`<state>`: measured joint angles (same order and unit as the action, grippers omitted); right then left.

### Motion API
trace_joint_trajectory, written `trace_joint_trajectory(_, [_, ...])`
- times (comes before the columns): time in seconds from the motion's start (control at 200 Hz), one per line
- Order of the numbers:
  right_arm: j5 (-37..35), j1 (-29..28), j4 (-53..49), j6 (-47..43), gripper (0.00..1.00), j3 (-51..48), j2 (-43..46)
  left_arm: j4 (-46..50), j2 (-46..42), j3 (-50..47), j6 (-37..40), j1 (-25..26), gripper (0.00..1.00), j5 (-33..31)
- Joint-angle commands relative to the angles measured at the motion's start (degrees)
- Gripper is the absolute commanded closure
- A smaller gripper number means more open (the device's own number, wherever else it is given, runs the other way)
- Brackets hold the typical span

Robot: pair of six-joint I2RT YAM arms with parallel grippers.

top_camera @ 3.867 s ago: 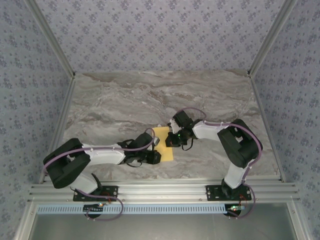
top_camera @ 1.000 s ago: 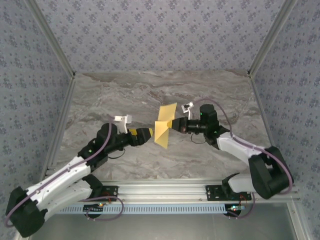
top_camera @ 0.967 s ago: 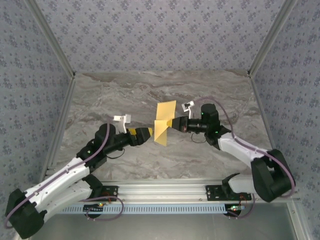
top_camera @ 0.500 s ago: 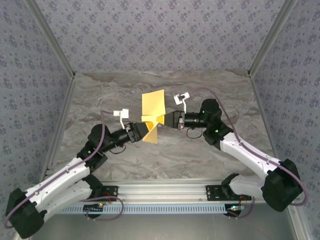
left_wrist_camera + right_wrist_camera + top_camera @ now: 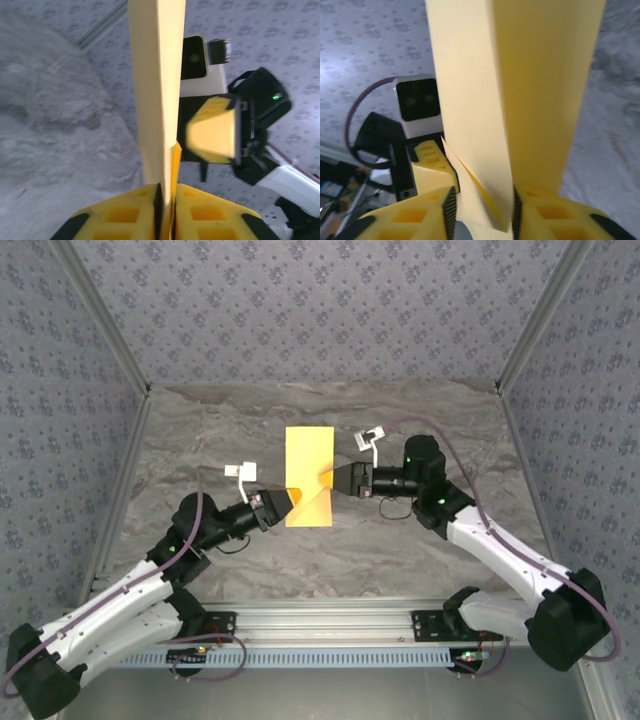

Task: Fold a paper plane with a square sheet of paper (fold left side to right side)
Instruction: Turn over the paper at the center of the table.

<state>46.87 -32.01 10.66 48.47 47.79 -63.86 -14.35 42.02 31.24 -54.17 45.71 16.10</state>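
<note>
Just thin, creased mustard-yellow paper (image 5: 309,472)

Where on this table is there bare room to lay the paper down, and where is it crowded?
Bare table: the far strip by the back wall, the left and right edges outside the arms, and the near middle between them. Crowded: the centre, where the left gripper and right gripper meet at the paper.

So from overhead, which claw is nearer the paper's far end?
Right. The right claw sits midway along the paper's right edge; the left claw grips its near left corner.
</note>
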Motion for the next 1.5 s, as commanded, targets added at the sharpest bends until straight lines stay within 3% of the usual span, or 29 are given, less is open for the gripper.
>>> trace_joint_trajectory(0.0, [-13.1,3.0,-27.1,-15.6,0.54,4.9,5.4,20.4,-0.1,6.5,7.7,2.9,0.92,-11.2])
trace_joint_trajectory(0.135, [-32.9,7.3,-47.3,-24.7,0.43,7.0,8.8,32.9,3.4,10.4,11.0,8.7,0.98,-23.4])
trace_joint_trajectory(0.25, [-41.5,10.9,-53.3,-27.6,0.31,5.2,11.3,40.6,8.2,14.6,11.3,13.5,0.99,-32.4])
trace_joint_trajectory(0.495, [-46.6,12.8,-54.1,-27.7,0.03,-0.8,14.9,63.5,26.5,31.6,7.0,22.4,1.0,-52.3])
trace_joint_trajectory(0.6, [-46.7,13.0,-53.7,-28.1,0.0,-2.3,14.9,72.9,37.0,39.7,2.6,24.1,1.0,-56.2])
trace_joint_trajectory(0.929, [-48.3,13.5,-55.7,-29.5,0.0,-3.4,16.9,89.4,64.9,59.4,-9.1,23.6,1.0,-59.7])
trace_joint_trajectory(1.229, [-51.1,13.7,-59.3,-29.5,0.0,-3.2,21.5,87.0,81.2,68.5,-7.4,19.2,1.0,-50.4])
trace_joint_trajectory(1.494, [-52.1,13.7,-60.2,-29.3,0.0,-2.9,23.6,79.1,85.4,68.0,-3.6,17.2,0.99,-41.6])
